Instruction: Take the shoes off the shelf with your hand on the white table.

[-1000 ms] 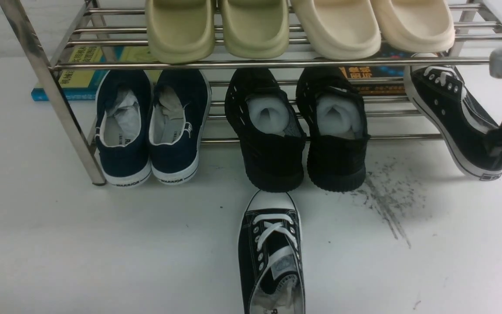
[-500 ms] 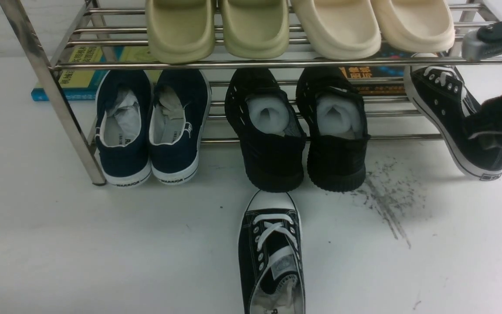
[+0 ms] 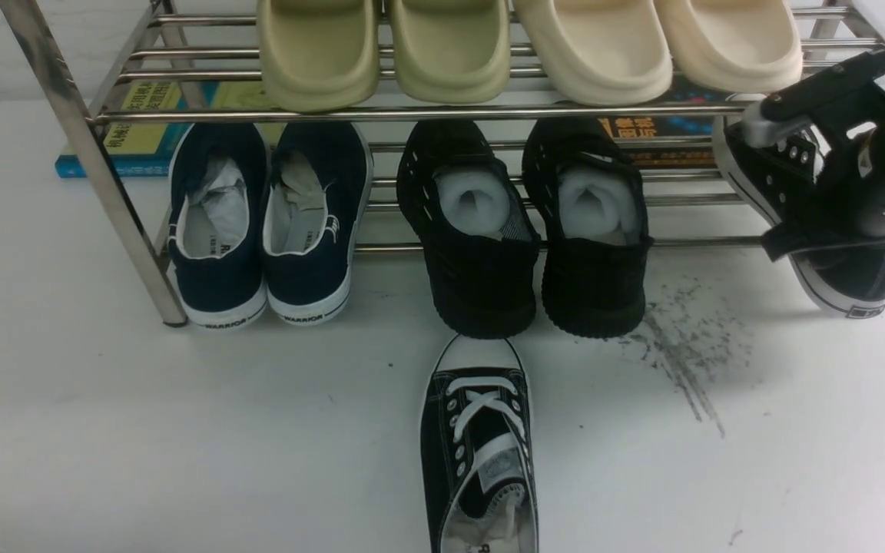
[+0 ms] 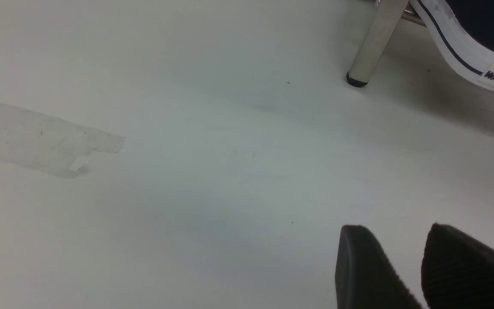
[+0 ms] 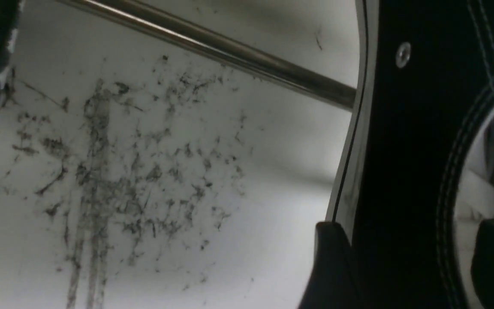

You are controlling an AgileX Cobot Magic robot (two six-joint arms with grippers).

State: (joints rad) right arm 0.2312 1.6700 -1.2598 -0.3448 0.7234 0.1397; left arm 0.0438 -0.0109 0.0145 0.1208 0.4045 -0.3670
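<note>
At the right end of the shelf (image 3: pixel 488 113), the right gripper (image 3: pixel 773 190) straddles the side wall of a black sneaker (image 3: pixel 850 280), jaws spread for a pinch. Its mate (image 3: pixel 479 445) lies on the desk (image 3: pixel 181 430).

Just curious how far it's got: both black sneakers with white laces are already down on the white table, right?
Not both. One laced sneaker lies on the white table; the other sneaker still rests at the right end of the shelf, on its lower tier, as the front view shows.
</note>
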